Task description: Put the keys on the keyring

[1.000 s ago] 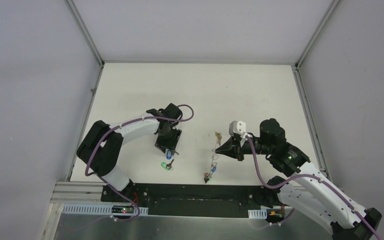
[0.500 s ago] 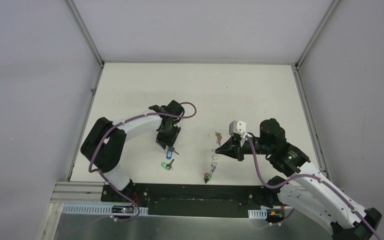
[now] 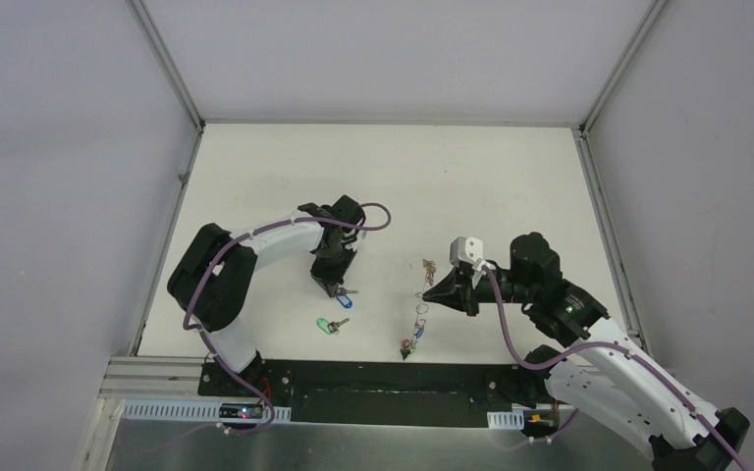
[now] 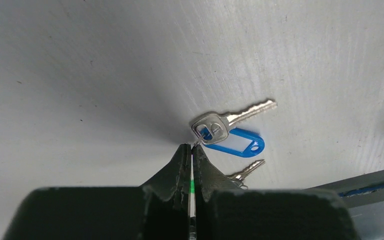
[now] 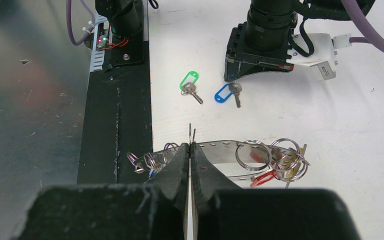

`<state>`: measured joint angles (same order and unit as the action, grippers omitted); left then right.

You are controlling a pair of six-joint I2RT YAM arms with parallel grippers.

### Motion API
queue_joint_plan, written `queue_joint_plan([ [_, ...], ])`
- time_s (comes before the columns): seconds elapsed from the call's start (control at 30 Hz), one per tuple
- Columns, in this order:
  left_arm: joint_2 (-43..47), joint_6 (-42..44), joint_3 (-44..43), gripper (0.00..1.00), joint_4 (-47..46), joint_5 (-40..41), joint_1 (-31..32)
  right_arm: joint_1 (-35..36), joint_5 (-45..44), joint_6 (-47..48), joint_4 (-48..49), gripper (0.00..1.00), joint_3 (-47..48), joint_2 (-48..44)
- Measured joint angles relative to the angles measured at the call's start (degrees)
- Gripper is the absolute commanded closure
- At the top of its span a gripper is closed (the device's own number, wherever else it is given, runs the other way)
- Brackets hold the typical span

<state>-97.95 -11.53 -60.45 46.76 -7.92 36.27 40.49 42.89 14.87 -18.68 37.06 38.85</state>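
Note:
The blue-tagged key (image 4: 230, 136) lies on the white table just in front of my left gripper (image 4: 192, 146). The gripper is shut, with the key's small ring pinched at its fingertips. In the top view the left gripper (image 3: 335, 287) stands over the blue key (image 3: 342, 299). The green-tagged key (image 3: 326, 324) lies loose just nearer; its blade (image 4: 248, 170) shows under my right finger. My right gripper (image 5: 190, 145) is shut on the keyring (image 5: 230, 150), whose two thin wire ends stick up past the fingertips. The keyring (image 3: 420, 306) hangs with several rings and tagged keys.
A red tag (image 5: 262, 177) and brass keys (image 5: 296, 162) hang on the keyring's far end. A black strip (image 3: 373, 378) and a metal plate (image 5: 30, 100) border the table's near edge. Grey walls (image 3: 79, 147) enclose the table.
My left gripper has turned and shifted slightly right, dragging the blue-tagged key a little away from the green one. The right arm and keyring have not moved.

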Motion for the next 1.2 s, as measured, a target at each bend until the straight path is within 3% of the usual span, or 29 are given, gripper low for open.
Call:
queue_joint_plan([
  [0.47,2.5,0.9,-1.1,1.00,2.1,-1.7,0.0,0.0,0.0,0.0,0.0,1.00,0.0,0.1],
  [0.9,19.8,6.7,-7.3,1.00,5.2,-3.7,0.0,0.0,0.4,0.2,-0.1,1.00,0.3,1.0],
  [1.2,28.8,14.1,-10.1,1.00,5.2,-12.7,0.0,0.0,1.6,0.2,-0.1,1.00,1.6,1.9],
])
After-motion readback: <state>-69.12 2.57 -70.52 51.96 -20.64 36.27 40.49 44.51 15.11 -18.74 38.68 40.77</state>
